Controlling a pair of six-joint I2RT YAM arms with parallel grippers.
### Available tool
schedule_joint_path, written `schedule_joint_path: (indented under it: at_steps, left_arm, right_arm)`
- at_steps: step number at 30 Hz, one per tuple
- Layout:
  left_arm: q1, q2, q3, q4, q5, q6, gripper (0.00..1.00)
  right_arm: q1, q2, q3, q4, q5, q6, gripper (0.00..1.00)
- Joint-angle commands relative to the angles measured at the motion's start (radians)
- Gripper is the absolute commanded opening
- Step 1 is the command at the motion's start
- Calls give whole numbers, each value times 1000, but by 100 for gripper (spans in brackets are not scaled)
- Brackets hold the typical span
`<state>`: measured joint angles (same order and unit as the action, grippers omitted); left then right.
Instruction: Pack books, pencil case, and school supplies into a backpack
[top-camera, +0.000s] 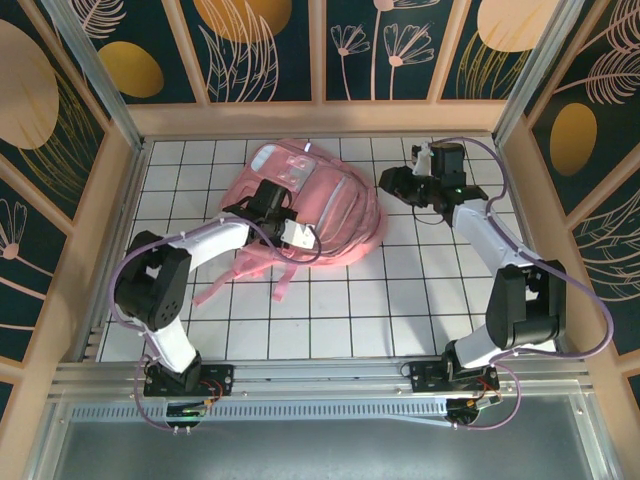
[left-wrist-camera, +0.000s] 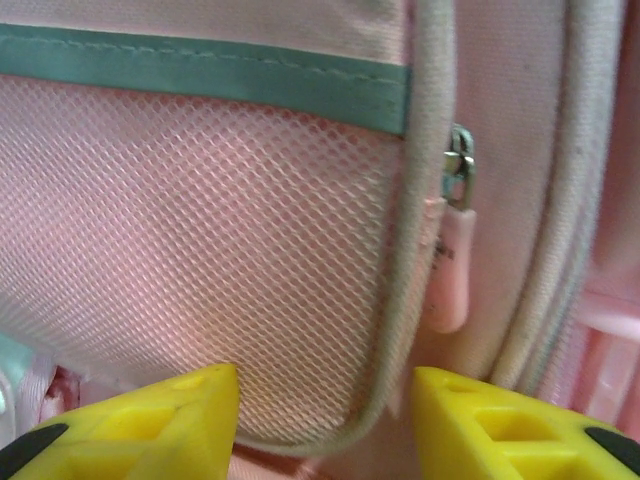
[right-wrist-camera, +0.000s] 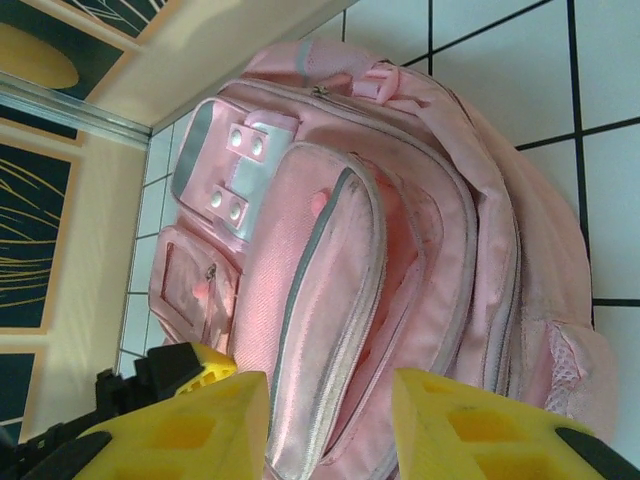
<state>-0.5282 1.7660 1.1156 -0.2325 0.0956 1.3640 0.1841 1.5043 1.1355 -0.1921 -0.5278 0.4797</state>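
– Top external view: where lies the big soft pink fabric backpack (top-camera: 330, 205)?
– At the middle back of the white tiled table (top-camera: 400, 310).
– And the pincers?
– The left gripper (left-wrist-camera: 325, 385) stands half open against its mesh pocket (left-wrist-camera: 200, 230); the right gripper (right-wrist-camera: 330, 390), also half open, holds nothing.

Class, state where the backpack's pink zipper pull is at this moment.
In the left wrist view the zipper pull hangs right of centre, beside the mesh pocket and just above the left gripper.

Backpack (top-camera: 340, 215) part-hidden under left arm (top-camera: 205, 245); zipper pull (left-wrist-camera: 447, 290) blurred, close-up.
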Motion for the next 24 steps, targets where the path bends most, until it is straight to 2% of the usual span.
schedule_joint_path:
  at_steps: [1, 5, 7, 9, 10, 11, 14, 19, 24]
  left_arm:
    - [-1, 47, 39, -14, 73, -6, 48]
    - [-12, 63, 36, 5, 88, -4, 45]
    - [-16, 71, 35, 10, 96, -8, 39]
    - [-15, 77, 46, -3, 112, -11, 21]
    - [-17, 78, 62, -20, 128, -25, 5]
    - [-18, 76, 88, -44, 155, -49, 0]
    - [-18, 45, 125, -81, 232, -99, 0]
    - [-17, -4, 153, -69, 294, -307, 0]
    - [-17, -10, 193, -143, 372, -425, 0]
  right_arm:
    - [1, -38, -8, -27, 5, -14, 37]
    - [4, -46, -35, -17, -1, -3, 37]
    - [9, -49, -45, -14, -4, 2, 36]
    - [18, -55, -57, -6, -4, 10, 36]
    - [29, -60, -64, -1, -2, 16, 36]
    - [43, -65, -74, 4, 4, 19, 36]
    - [115, -86, -112, 20, 45, 35, 36]
    - [287, -189, -234, 94, 196, 111, 36]
    - [433, -258, -318, 171, 318, 141, 32]
